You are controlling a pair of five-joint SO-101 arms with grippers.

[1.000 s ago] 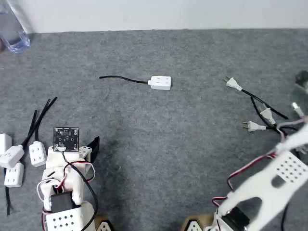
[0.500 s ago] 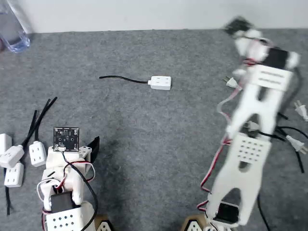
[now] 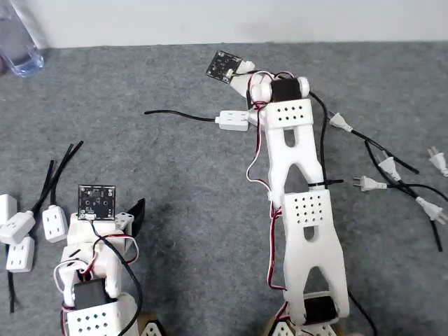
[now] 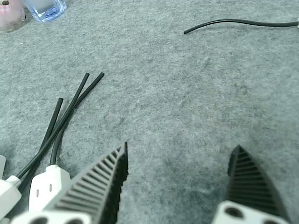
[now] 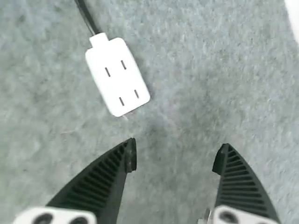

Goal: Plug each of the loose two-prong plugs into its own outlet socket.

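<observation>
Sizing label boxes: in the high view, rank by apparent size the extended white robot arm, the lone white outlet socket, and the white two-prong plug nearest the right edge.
1. Extended white robot arm, by far.
2. Lone white outlet socket.
3. White two-prong plug nearest the right edge.

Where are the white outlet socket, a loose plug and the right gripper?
outlet socket (image 5: 117, 77), right wrist view, middle of its slotted face.
two-prong plug (image 3: 341, 123), high view, its white body.
right gripper (image 5: 177, 147), right wrist view, midway between its fingertips.
</observation>
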